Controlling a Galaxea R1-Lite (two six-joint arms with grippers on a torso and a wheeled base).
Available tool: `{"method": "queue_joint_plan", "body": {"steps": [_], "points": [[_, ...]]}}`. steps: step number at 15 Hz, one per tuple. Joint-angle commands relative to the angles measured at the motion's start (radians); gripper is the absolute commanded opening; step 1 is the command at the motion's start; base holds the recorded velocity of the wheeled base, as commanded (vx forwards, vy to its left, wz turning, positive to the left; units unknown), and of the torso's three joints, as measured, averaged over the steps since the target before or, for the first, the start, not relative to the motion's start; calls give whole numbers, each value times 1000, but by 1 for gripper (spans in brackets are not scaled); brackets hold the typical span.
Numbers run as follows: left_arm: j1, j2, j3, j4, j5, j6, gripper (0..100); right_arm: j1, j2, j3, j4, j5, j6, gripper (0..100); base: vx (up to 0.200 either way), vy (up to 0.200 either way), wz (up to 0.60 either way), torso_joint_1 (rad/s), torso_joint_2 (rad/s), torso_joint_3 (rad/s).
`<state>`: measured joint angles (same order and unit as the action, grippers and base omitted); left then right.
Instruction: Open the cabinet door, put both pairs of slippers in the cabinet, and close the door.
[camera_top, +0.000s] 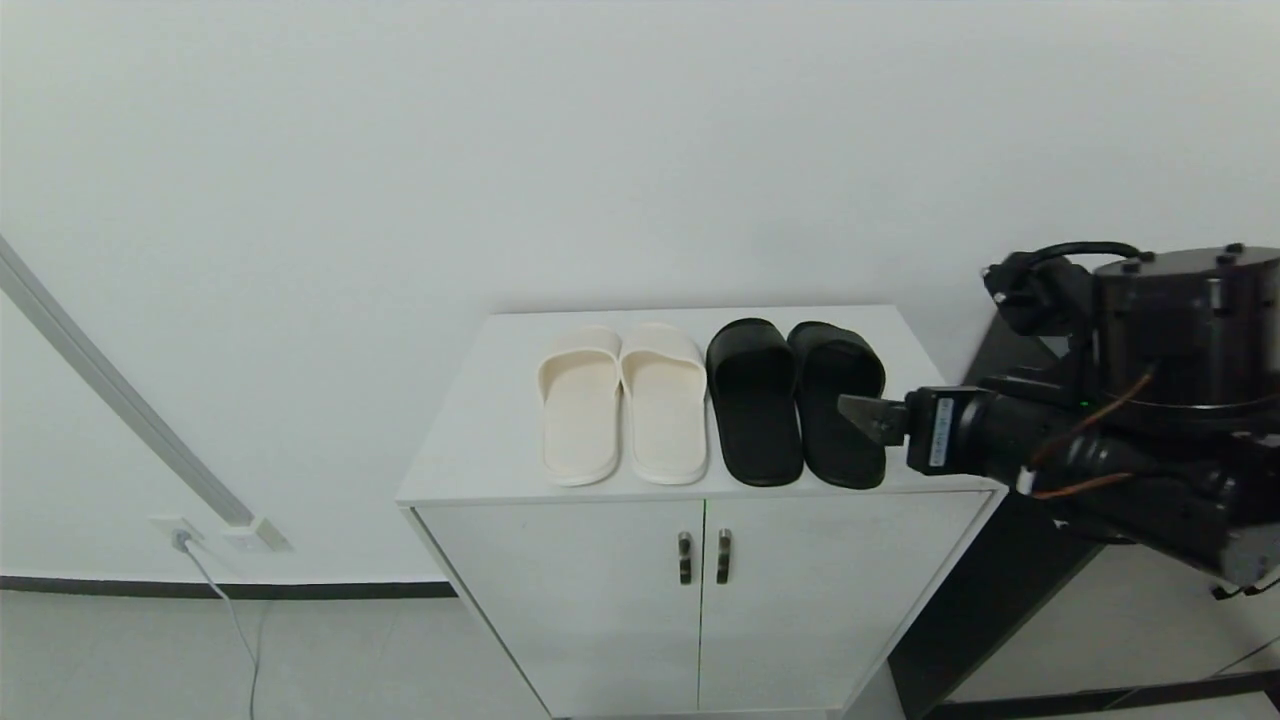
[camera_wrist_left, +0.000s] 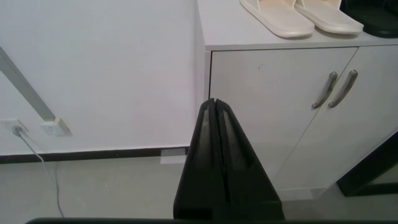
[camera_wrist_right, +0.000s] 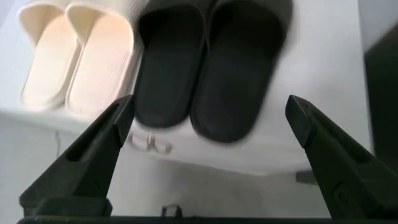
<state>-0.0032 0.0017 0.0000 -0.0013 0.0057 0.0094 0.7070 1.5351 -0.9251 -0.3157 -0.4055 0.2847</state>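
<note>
White cabinet top (camera_top: 470, 440) bears black rubber slippers (camera_top: 795, 400) by the splayed right gripper (camera_top: 865, 418), left gripper (camera_wrist_left: 214, 106) clenched empty; with doors (camera_top: 560, 590) shut, grabbing now may shove them off.

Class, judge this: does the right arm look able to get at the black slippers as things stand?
Probably yes: the right gripper hangs open beside the black slippers on the cabinet top, nothing between them.

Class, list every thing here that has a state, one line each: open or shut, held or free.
Cabinet doors: both shut.
White slippers: on the cabinet top, unheld.
Black slippers: on the cabinet top, unheld.
Left gripper: shut, empty.
Right gripper: open, empty.
</note>
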Motion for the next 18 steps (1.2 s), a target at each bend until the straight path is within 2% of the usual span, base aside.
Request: {"method": "queue_joint_plan", "body": {"steps": [1, 7, 12, 18], "points": [[0, 1, 0, 0, 0, 0, 0, 9, 197, -98, -63, -58, 1, 100, 0, 0, 0, 0, 0, 0], [0, 1, 0, 0, 0, -2, 0, -12, 436, -245, -207, -220, -38, 100, 0, 0, 0, 0, 0, 0], [0, 1, 0, 0, 0, -2, 0, -64, 593, -299, -482, -231, -191, 100, 0, 0, 0, 0, 0, 0], [0, 1, 0, 0, -1, -5, 0, -101, 708, -474, -483, -220, -229, 100, 0, 0, 0, 0, 0, 0]]}}
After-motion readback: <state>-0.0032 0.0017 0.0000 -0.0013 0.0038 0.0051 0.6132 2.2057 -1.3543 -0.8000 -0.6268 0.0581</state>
